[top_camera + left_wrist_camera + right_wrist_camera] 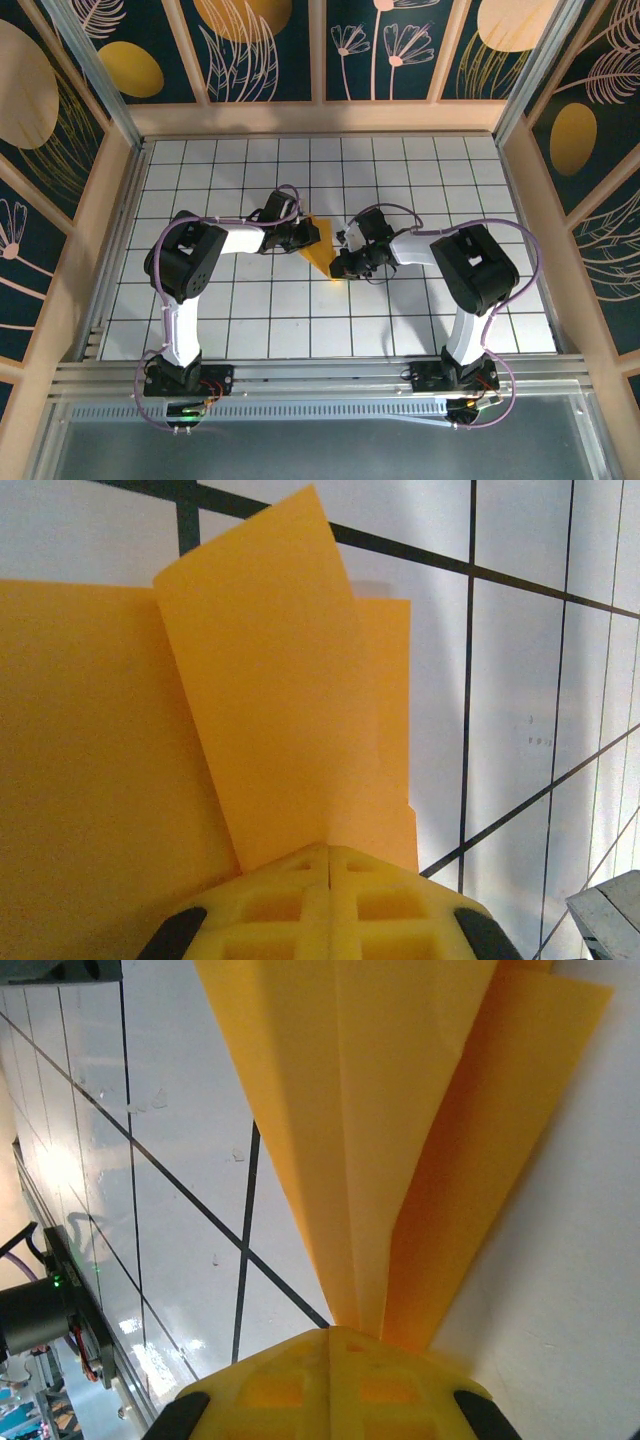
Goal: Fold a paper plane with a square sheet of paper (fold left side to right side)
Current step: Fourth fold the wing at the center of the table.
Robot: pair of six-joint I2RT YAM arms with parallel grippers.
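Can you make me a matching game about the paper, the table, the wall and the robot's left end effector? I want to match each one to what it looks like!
Things:
1. paper
2. table
3. wall
4. left end effector

What it looks like:
A. dark blue with flowers and orange ovals
B. shut, pinching the folded sheet
C. white with dark grid lines
D. orange-yellow and folded

Right pairs: 1-D, 2-C, 3-A, 4-B

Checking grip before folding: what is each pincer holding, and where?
Both hold the folded paper: left pincer pinches a flap edge, right pincer its pointed end.
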